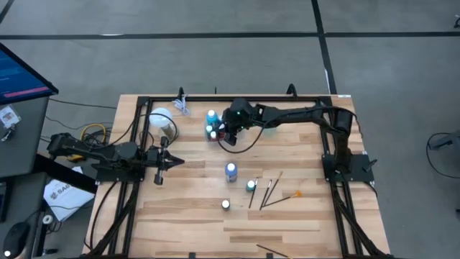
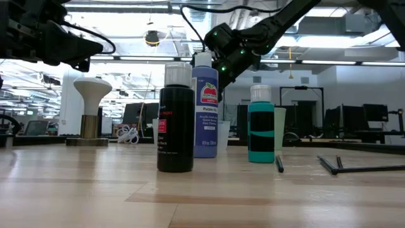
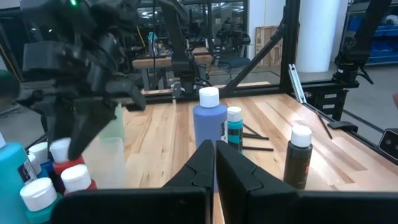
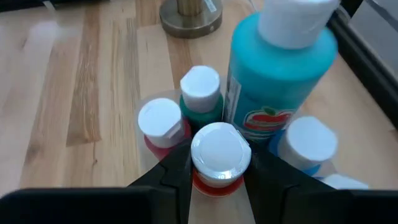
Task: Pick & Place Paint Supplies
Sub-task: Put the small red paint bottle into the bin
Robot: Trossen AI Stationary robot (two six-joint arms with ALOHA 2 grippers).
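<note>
My right gripper (image 4: 217, 177) hangs over a cluster of white-capped bottles (image 1: 211, 126) near the table's far edge, shut on a red paint bottle (image 4: 216, 152). A large teal-blue bottle (image 4: 277, 81), a green one (image 4: 200, 93) and another red one (image 4: 160, 124) stand close around it. Nearer the table's middle stand a blue bottle (image 1: 231, 170), a teal one (image 1: 251, 185) and a black one (image 1: 226, 204). Thin brushes (image 1: 267, 191), one orange-tipped (image 1: 295, 193), lie flat to their right. My left gripper (image 1: 169, 162) waits shut at the left, touching nothing. My right gripper pinches the red paint bottle at its white cap (image 4: 217, 149) between its two fingers (image 4: 177, 171), coming from above and pointing down. The bottle hangs upright below the fingers, its cap higher than the small bottles' caps around it. Its base is hidden.
A white mushroom-shaped object on a brass base (image 1: 162, 119) stands at the far left, with a small white tangle (image 1: 182, 107) beside it. A translucent cup (image 3: 113, 134) stands by the cluster. The black frame rail (image 1: 215, 98) runs along the far edge. Bare wood (image 1: 187, 223) lies near.
</note>
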